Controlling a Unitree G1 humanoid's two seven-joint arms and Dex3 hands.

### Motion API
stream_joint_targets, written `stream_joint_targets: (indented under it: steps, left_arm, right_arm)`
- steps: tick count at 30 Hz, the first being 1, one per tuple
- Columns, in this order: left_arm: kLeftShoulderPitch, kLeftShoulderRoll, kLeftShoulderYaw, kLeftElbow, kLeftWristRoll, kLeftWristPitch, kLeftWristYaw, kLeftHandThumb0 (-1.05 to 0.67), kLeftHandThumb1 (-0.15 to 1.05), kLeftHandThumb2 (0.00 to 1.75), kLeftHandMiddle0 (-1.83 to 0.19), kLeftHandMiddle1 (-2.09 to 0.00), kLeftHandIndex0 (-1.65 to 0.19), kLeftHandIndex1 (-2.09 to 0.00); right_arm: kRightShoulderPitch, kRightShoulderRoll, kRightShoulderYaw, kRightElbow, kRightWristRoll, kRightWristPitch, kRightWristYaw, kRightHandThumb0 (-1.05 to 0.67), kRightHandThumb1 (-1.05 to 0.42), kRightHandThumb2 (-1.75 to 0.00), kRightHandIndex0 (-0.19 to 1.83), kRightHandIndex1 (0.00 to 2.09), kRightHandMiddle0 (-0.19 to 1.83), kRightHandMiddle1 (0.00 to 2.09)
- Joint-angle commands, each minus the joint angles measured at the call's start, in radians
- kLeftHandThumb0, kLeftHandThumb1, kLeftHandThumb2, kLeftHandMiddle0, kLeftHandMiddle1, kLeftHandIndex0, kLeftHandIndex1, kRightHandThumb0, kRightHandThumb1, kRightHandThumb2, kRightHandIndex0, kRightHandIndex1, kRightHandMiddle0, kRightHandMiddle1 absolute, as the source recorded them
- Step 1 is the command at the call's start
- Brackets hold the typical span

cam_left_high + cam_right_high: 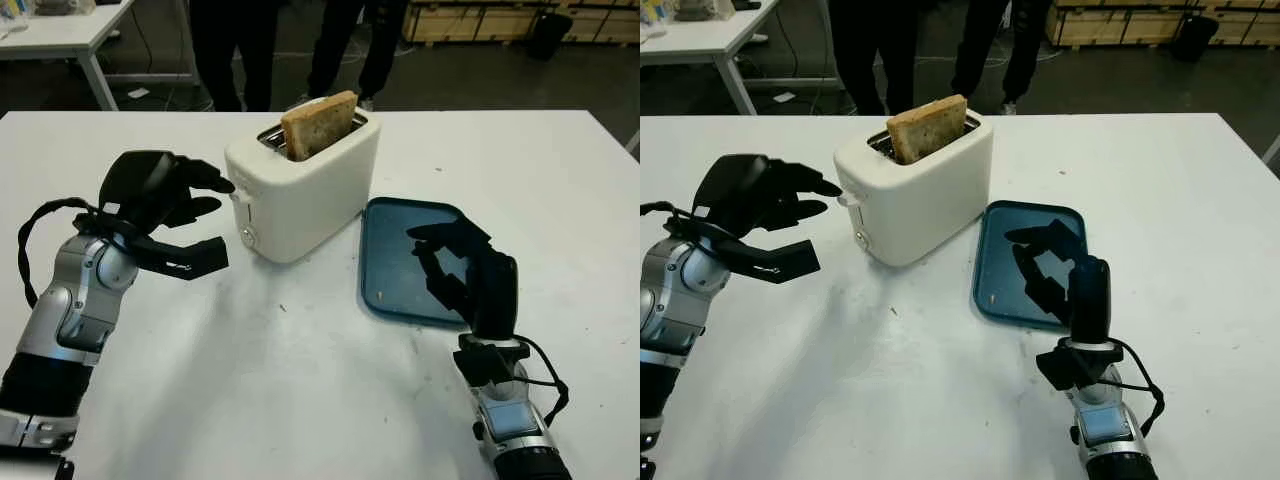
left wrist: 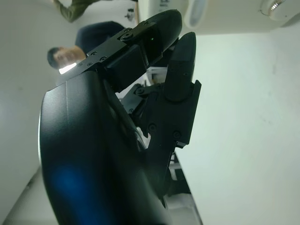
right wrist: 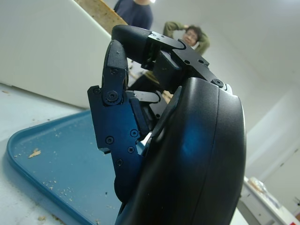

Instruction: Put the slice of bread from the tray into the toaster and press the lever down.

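Note:
A slice of bread stands upright in a slot of the white toaster at the table's middle, more than half of it sticking out. The toaster's lever juts from the end that faces my left hand. That hand is open and hovers just left of the toaster, one fingertip right by the lever; whether it touches is unclear. My right hand is shut above the near edge of the blue tray, which holds only crumbs.
The tray lies right of the toaster, almost touching it. People's legs stand behind the table's far edge. A second white table is at the back left. Wooden pallets line the back right.

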Motion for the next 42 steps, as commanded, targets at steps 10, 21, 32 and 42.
stream_joint_targets:
  steps: [10,21,32,42]
  left_arm:
    - [-0.050,0.047,-0.037,0.014,0.008,-0.013,-0.059,-0.23,0.92,0.03,-0.97,-0.95,-1.18,-0.01]
    - [-0.087,0.042,-0.069,0.057,0.015,-0.012,-0.091,-0.22,0.92,0.07,-0.95,-1.07,-1.24,-0.03]
    - [-0.105,0.048,-0.089,0.090,0.022,-0.013,-0.094,-0.24,0.92,0.11,-0.91,-0.98,-1.18,0.00]
    - [-0.130,0.060,-0.109,0.124,0.025,-0.037,-0.091,-0.25,0.92,0.13,-0.88,-1.18,-1.26,-0.04]
  right_arm:
    - [-0.011,0.009,-0.013,-0.019,-0.006,-0.011,0.010,-0.38,-0.92,-0.32,0.72,1.40,0.74,0.88]
    - [-0.004,0.014,-0.022,-0.023,-0.003,-0.019,0.012,-0.37,-0.92,-0.30,0.69,1.51,0.71,0.91]
    - [0.000,0.013,-0.022,-0.036,0.003,-0.018,0.020,-0.37,-0.92,-0.29,0.71,1.43,0.70,0.93]
    - [-0.003,0.016,-0.024,-0.033,-0.002,-0.027,0.017,-0.39,-0.92,-0.28,0.69,1.55,0.70,0.96]
